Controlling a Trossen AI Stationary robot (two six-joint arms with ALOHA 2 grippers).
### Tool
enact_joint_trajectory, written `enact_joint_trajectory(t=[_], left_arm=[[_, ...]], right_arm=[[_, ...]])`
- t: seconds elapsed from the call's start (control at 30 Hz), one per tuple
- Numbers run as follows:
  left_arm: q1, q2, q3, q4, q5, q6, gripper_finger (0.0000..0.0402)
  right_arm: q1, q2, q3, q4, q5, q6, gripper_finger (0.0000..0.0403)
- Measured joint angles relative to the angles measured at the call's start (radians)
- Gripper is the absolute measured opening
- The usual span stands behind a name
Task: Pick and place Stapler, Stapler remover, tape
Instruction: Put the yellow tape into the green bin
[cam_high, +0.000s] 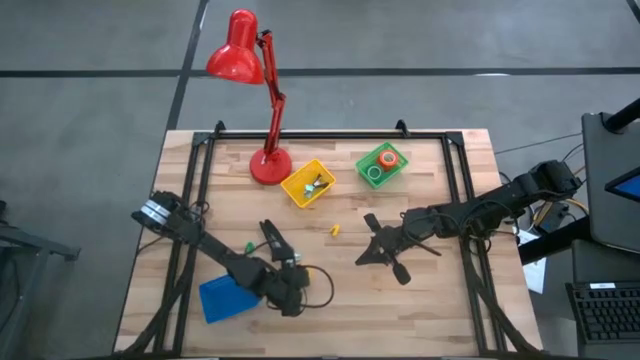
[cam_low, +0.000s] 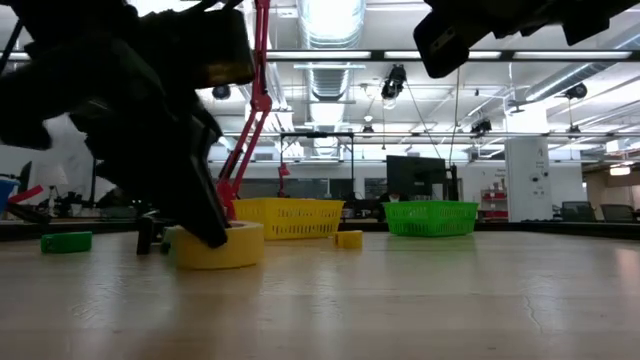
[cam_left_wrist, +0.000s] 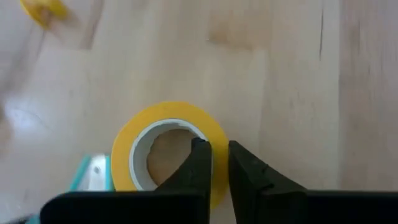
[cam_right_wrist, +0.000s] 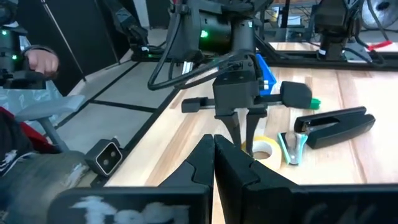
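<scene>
Item: my left gripper (cam_left_wrist: 214, 163), fingers clamped across the yellow tape (cam_left_wrist: 169, 151) roll's wall for lifting. My right gripper (cam_right_wrist: 213, 158), closed empty, waited mid-table.

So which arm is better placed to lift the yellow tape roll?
Left. Its claw already pinches the wall of the yellow tape roll; the right claw is shut and hangs apart from it.

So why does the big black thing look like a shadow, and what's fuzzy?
Low view: the bright ceiling lights behind turn the left claw on the yellow tape into a silhouette. Left wrist view: the small yellow piece in the corner is blurred, while the tape is fairly sharp.
</scene>
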Motion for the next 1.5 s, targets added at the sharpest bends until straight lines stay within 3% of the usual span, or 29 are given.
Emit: enact_joint_trajectory(t=[0.13,0.23,0.47,0.63,0.83,1.0,1.23,1.5], left_arm=[[0.016,-0.001,0.000,0.083,-0.091,0.055,0.0048],[0.024,-0.006,0.000,0.199,-0.164,0.121,0.0062],[0.031,-0.081,-0.001,0.503,-0.229,0.295,0.0032],[0.031,-0.157,-0.001,0.654,-0.207,0.373,0.0046],[0.034,-0.208,0.000,0.879,-0.032,0.518,0.0054],[0.034,-0.246,0.000,0.925,0.011,0.576,0.0039],[0.036,-0.271,-0.001,0.935,0.007,0.630,0.0051],[0.036,-0.277,-0.002,0.919,-0.053,0.666,0.0045]], right_arm=[[-0.001,0.000,-0.016,-0.003,0.011,-0.014,0.0009],[0.000,0.000,-0.031,-0.002,0.085,-0.058,0.0009],[0.000,0.000,-0.093,0.148,0.187,-0.190,0.0008],[0.000,0.000,-0.121,0.261,0.188,-0.192,0.0009],[0.003,0.019,-0.088,0.312,0.182,-0.198,0.0022],[0.004,0.037,-0.036,0.318,0.181,-0.218,0.0073],[0.010,0.041,0.027,0.352,0.180,-0.238,0.0153],[0.009,0.045,0.056,0.350,0.178,-0.252,0.0187]])
